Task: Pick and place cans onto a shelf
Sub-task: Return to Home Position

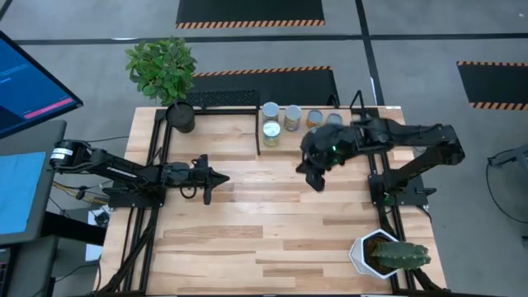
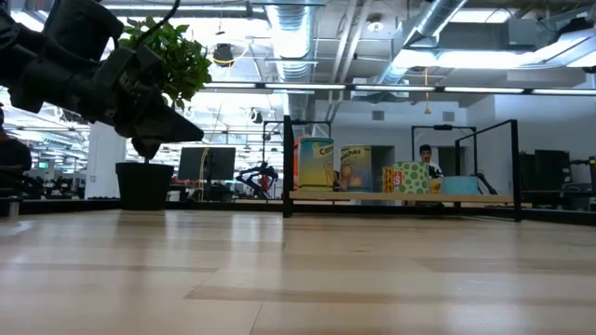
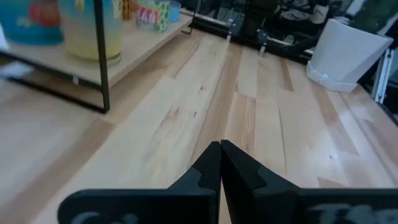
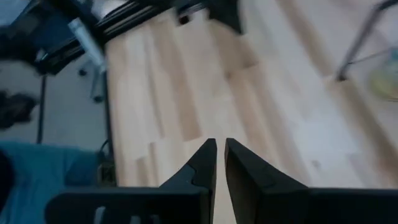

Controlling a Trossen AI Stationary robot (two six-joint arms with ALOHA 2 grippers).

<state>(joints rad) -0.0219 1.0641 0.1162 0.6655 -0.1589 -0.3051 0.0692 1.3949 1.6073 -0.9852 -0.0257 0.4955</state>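
Note:
Several cans (image 1: 271, 132) stand upright on the shelf's wooden board (image 1: 318, 140) at the table's far middle. In the low view they show in a row (image 2: 317, 163) on the board (image 2: 400, 196). The left wrist view shows a yellow can (image 3: 90, 31) behind a black shelf rod (image 3: 102, 62). My left gripper (image 1: 221, 176) is shut and empty over the table's middle left, pointing toward the right; it also shows in the low view (image 2: 191, 126) and its own wrist view (image 3: 220, 152). My right gripper (image 1: 317, 183) is slightly open and empty, raised in front of the shelf, pointing down (image 4: 219, 152).
A black pot with a green plant (image 1: 180, 115) stands at the far left corner. A white cactus pot (image 1: 375, 252) stands at the near right corner. Black arm frames (image 1: 136, 198) run along both side edges. Bare wood (image 1: 264, 231) lies between the arms and the near edge.

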